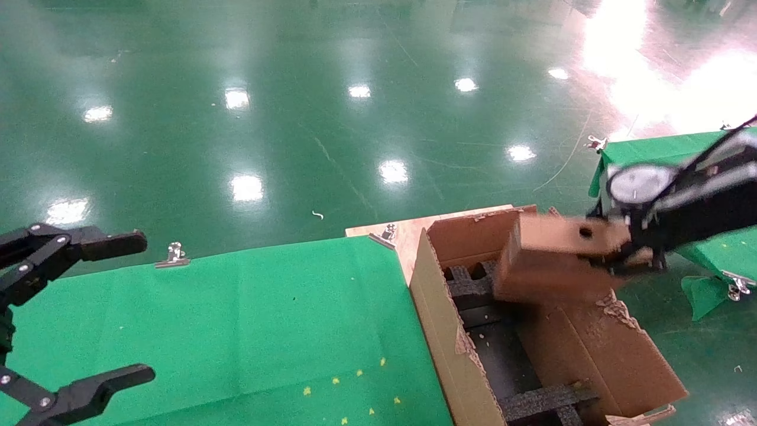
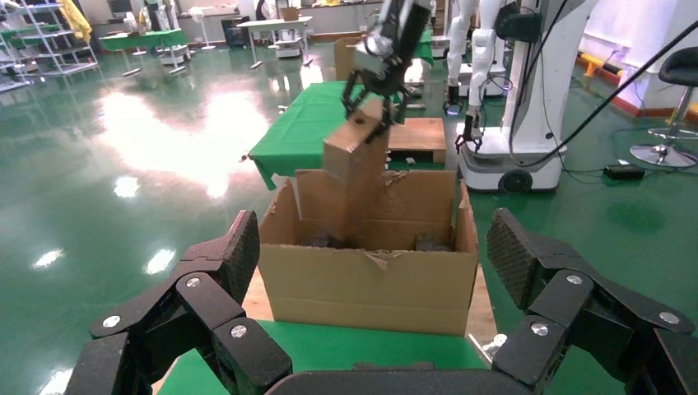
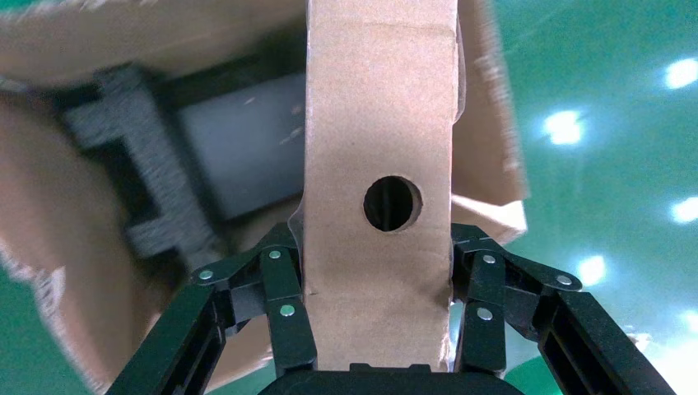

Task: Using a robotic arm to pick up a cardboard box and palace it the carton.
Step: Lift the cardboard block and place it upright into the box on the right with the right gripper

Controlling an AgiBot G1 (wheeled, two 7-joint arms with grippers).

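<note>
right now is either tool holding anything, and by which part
The right tool grips the cardboard box by its two broad faces, at the end with the round hole, over the carton. The left tool is open and holds nothing.

A table draped in green cloth (image 1: pixel 248 319), pinned down with small metal binder clips (image 1: pixel 173 255), is seen on the glossy green floor (image 1: pixel 295 118); a big brown corrugated carton (image 1: pixel 440 337) is parked on its bare wooden end (image 1: pixel 408 234).
</note>
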